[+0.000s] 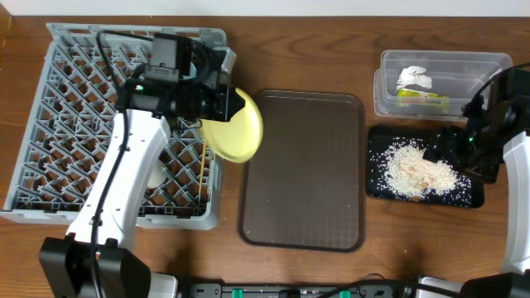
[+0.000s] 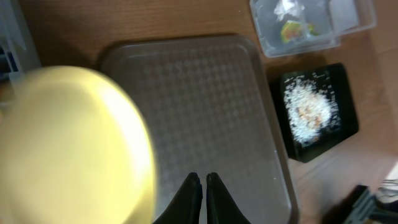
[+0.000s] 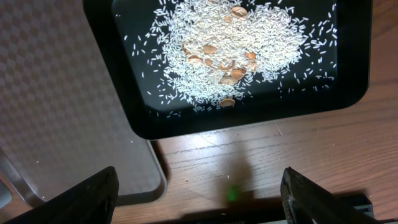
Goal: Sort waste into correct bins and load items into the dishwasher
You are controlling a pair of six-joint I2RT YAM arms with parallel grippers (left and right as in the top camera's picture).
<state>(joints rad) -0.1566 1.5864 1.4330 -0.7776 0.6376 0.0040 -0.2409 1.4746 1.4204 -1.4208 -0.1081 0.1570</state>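
Observation:
The round yellow plate (image 1: 236,128) stands tilted at the right edge of the grey dish rack (image 1: 50,124) and overhangs the brown tray. My left gripper (image 1: 219,99) is right beside it. In the left wrist view its fingertips (image 2: 203,186) are shut together, and the blurred plate (image 2: 68,143) lies to their left, not between them. Wooden chopsticks (image 1: 203,170) lie in the rack. My right gripper (image 3: 208,199) is wide open and empty above the black tray (image 3: 249,118) of rice scraps (image 3: 230,50).
The brown serving tray (image 1: 306,165) lies in the middle. The clear tub (image 1: 497,62) at the back right holds the white tissue (image 1: 414,79) and the green-and-orange wrapper (image 1: 422,98). The black tray (image 1: 476,197) sits just in front of it. A pale item (image 1: 157,175) sits in the rack under my left arm.

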